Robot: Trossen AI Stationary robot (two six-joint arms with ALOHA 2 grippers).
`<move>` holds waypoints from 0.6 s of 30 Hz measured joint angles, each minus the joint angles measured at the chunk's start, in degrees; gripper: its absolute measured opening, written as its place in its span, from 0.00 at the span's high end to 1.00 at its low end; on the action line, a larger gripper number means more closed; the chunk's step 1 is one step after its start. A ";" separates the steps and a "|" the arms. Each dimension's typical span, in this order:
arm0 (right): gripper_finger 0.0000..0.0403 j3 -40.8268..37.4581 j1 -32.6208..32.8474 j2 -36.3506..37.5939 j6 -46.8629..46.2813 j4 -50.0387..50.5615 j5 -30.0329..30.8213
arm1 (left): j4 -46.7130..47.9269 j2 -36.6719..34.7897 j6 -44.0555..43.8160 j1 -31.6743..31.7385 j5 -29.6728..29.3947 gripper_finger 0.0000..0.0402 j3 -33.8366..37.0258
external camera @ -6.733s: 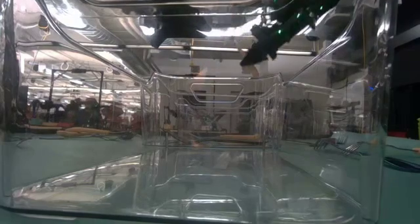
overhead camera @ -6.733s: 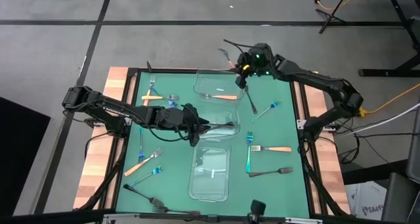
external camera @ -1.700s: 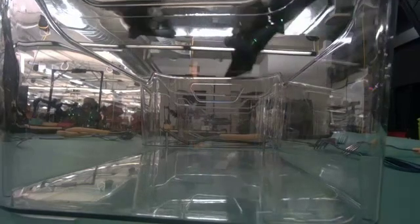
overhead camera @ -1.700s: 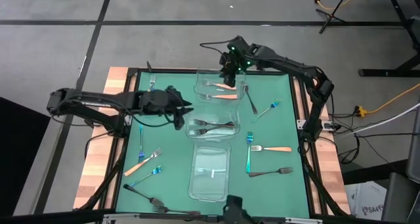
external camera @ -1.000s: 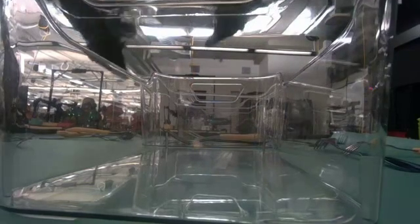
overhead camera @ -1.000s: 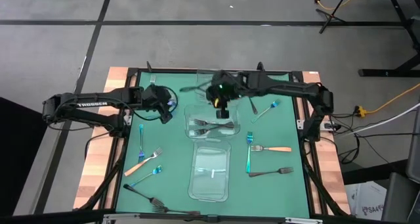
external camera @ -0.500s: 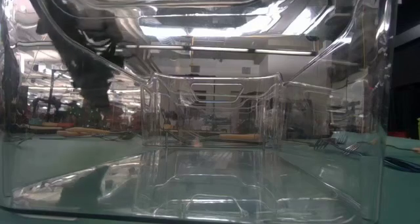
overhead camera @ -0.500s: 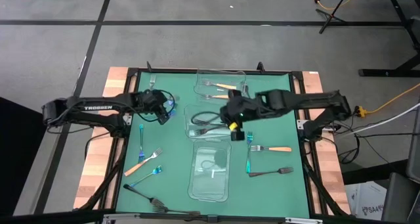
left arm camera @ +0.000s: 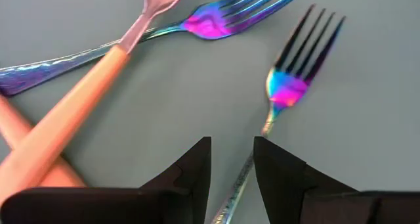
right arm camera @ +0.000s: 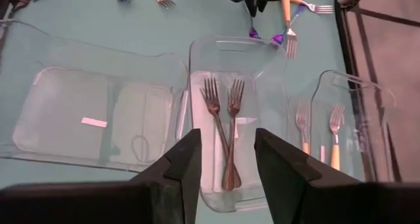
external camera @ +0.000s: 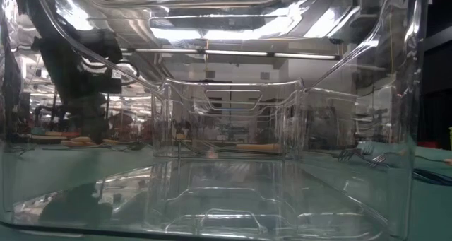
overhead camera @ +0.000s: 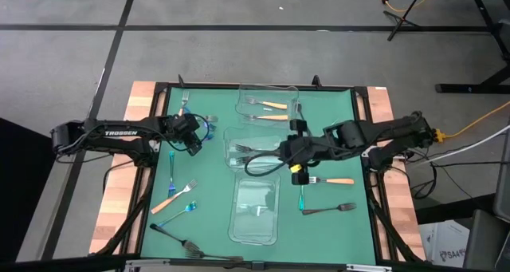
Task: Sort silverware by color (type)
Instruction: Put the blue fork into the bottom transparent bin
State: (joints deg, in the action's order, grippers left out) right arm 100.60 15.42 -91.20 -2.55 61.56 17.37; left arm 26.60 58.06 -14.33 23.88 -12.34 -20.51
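My left gripper (overhead camera: pixel 194 141) (left arm camera: pixel 233 145) hangs open, low over a cluster of silverware at the table's far left. An iridescent fork (left arm camera: pixel 289 86) lies on the green mat, and its handle (left arm camera: pixel 244 178) runs into the gap between my fingers. Beside it lie another iridescent fork (left arm camera: pixel 216 17) and an orange-handled one (left arm camera: pixel 72 119). My right gripper (overhead camera: pixel 296 173) (right arm camera: pixel 228 138) is open and empty, up over the right side of the middle container (right arm camera: pixel 230 66). That container holds two dark forks (right arm camera: pixel 223 119).
Three clear containers stand in a row down the table's middle: the far one (overhead camera: pixel 268 103) holds orange-handled forks and the near one (overhead camera: pixel 255 212) holds no forks. Loose forks lie at the right (overhead camera: pixel 331 180) (overhead camera: pixel 328 210) and at the near left (overhead camera: pixel 174 196) (overhead camera: pixel 182 242).
My right gripper has swung from over the far container toward the table's near side, to above the middle container. My left gripper has come down onto the fork cluster at the far left. The left stays open; the right has opened.
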 joint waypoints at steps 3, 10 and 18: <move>0.67 -0.20 -0.09 0.00 -0.13 -0.16 0.20 | -1.49 0.00 -0.01 0.00 1.12 0.73 0.00; 0.67 -0.22 -0.06 0.00 -0.15 -0.15 0.04 | -3.54 0.00 0.04 0.00 3.08 0.73 0.00; 0.67 -0.22 -0.06 0.00 -0.15 -0.15 0.02 | -3.51 0.00 2.15 0.00 2.53 0.73 0.00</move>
State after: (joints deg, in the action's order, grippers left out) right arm 100.38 15.35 -91.20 -2.70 61.41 17.39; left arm 23.09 58.06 -12.18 23.88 -9.81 -20.51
